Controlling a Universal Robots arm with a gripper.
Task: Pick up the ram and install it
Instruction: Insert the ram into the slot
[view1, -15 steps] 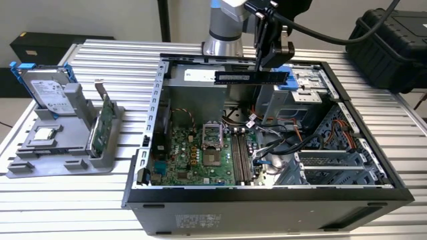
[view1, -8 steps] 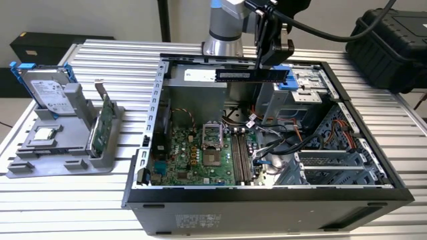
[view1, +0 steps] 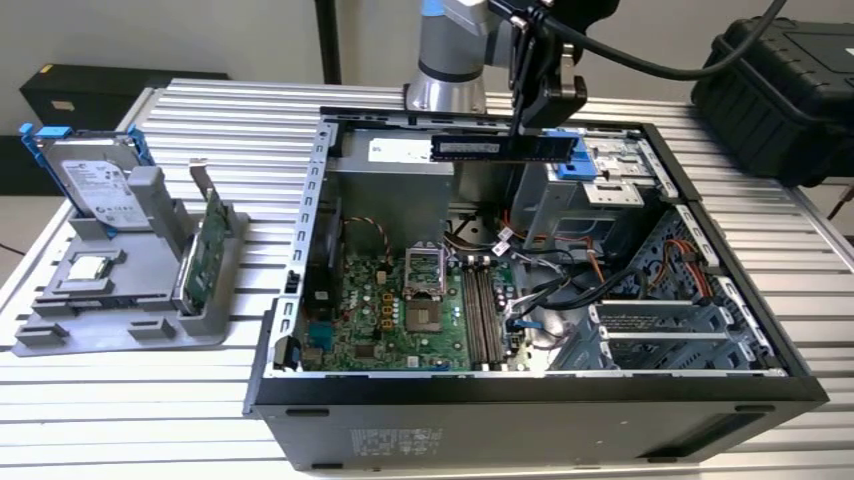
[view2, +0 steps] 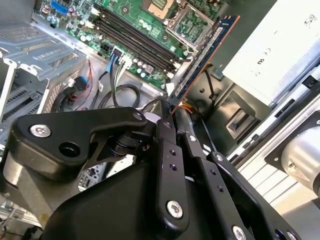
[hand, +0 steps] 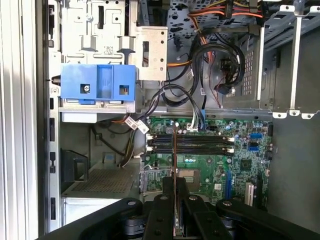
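The ram (view1: 483, 148), a thin dark stick, hangs level above the back part of the open computer case (view1: 534, 385). My gripper (view1: 530, 132) is shut on it near its middle. In the second wrist view the ram (view2: 202, 55) sticks out from the gripper (view2: 175, 112) over the motherboard. The first wrist view has the ram (hand: 174, 155) edge-on, standing out of the gripper (hand: 174, 184) and crossing the black memory slots (hand: 192, 142) below. These slots (view1: 481, 310) lie side by side on the green motherboard (view1: 387, 310), with no stick in them.
A grey holder (view1: 120, 310) at the exterior view's left carries a silver hard drive (view1: 94, 180) with blue rails and an upright green card (view1: 200, 255). Inside the case are a blue drive bracket (hand: 97, 82), loose cables (hand: 200, 95) and metal drive cages (view1: 667, 330). A black box (view1: 787, 90) stands behind.
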